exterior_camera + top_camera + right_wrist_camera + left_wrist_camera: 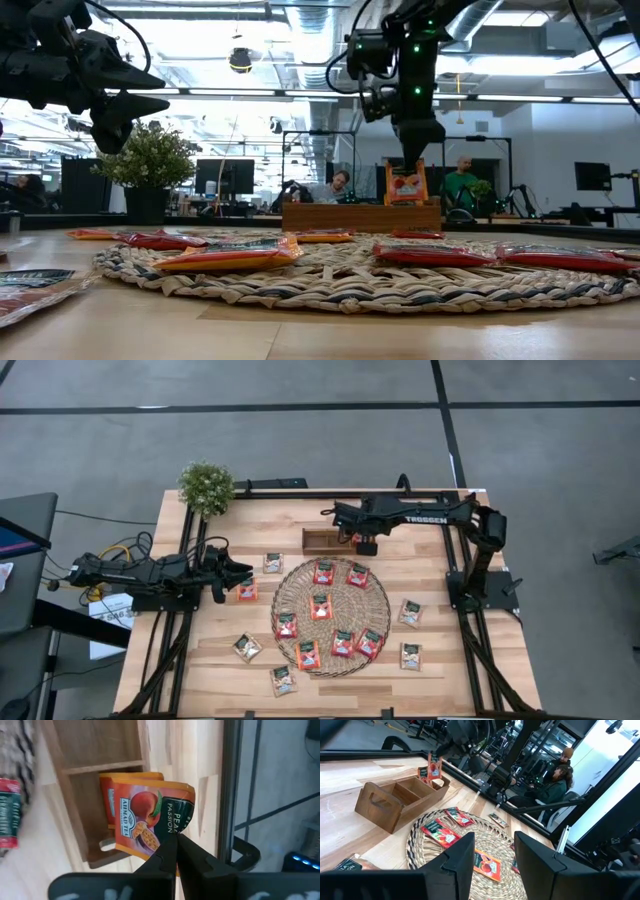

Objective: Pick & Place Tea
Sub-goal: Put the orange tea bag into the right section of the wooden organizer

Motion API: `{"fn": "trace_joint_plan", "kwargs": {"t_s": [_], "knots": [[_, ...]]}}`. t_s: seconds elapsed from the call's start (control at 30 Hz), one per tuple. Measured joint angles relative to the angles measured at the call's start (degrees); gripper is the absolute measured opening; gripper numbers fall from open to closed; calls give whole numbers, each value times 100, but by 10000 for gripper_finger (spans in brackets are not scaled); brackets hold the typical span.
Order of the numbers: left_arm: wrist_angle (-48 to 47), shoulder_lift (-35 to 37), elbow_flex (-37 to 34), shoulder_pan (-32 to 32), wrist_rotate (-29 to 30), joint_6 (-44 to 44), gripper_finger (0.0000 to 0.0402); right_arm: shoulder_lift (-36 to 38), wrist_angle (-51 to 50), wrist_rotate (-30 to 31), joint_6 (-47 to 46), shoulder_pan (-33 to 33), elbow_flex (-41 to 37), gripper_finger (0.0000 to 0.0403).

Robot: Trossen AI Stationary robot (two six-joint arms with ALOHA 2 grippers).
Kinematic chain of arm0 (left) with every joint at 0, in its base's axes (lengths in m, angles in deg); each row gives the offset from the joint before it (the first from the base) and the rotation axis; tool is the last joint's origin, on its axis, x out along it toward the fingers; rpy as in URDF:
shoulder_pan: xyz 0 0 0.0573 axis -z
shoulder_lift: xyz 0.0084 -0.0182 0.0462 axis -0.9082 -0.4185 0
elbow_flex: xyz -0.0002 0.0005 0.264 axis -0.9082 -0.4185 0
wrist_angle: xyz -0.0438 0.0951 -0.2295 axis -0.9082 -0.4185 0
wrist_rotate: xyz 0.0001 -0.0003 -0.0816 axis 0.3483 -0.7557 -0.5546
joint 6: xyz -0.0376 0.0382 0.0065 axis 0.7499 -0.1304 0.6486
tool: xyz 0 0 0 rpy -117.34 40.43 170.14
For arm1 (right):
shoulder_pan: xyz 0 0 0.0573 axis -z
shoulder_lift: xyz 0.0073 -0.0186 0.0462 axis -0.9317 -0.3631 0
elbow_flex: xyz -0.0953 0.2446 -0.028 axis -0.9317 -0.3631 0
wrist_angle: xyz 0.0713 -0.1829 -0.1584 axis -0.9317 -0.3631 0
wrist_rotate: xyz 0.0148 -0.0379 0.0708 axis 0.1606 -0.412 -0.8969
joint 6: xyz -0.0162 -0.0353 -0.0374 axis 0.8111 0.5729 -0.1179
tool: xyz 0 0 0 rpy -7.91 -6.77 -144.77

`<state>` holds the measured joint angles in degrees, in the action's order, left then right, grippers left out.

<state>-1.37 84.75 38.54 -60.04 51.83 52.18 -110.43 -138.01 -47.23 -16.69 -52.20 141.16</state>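
Right gripper [174, 842] is pinching an orange tea sachet [147, 815] closed, holding it over the wooden tray [322, 539]. Left gripper [243, 572] is hanging open beside the straw mat [330, 616], holding nothing.

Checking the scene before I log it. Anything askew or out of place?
Nothing damaged or spilled. The sachets off the straw mat lie loose at mixed angles on the table. The right end effector pinches an orange sachet by its edge over the wooden tray.
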Motion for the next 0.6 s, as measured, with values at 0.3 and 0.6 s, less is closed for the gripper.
{"fn": "trace_joint_plan", "kwargs": {"t_s": [0.3, 0.6], "knots": [[0, -2, 0, 2, 0, 2, 131, 0, 245, 11, 69, -38, -32, 0], [0, -2, 0, 0, 0, 4, 131, 0, 307, -32, 311, -24, -32, 0]]}}
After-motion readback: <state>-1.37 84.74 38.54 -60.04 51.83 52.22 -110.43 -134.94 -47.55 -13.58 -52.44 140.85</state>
